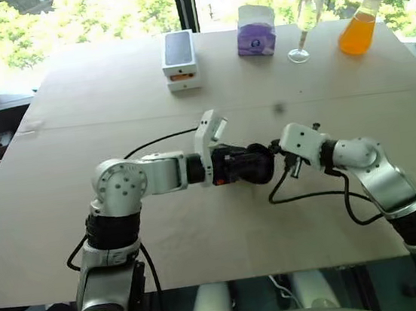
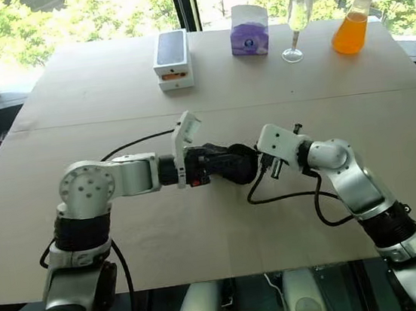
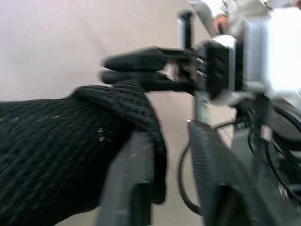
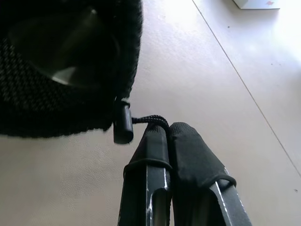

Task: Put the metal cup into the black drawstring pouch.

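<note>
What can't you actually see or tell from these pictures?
- Metal cup: right wrist view gives a dim shape inside the black drawstring pouch; the fabric hides how deep it sits.
- Left gripper: one finger lies under the pouch's edge; blur hides whether it pinches the cloth.
- Right gripper: shut on the cord; the cord's far end is hidden.
- Purple box: print too small to read.

The two hands meet at the black drawstring pouch (image 1: 245,164) mid-desk (image 1: 165,236), crowding that spot. The near desk and both sides lie open. Along the far edge stand a phone box (image 1: 179,59), a purple tissue box (image 1: 256,30), a stemmed glass (image 1: 306,23) and an orange flask (image 1: 359,25).
</note>
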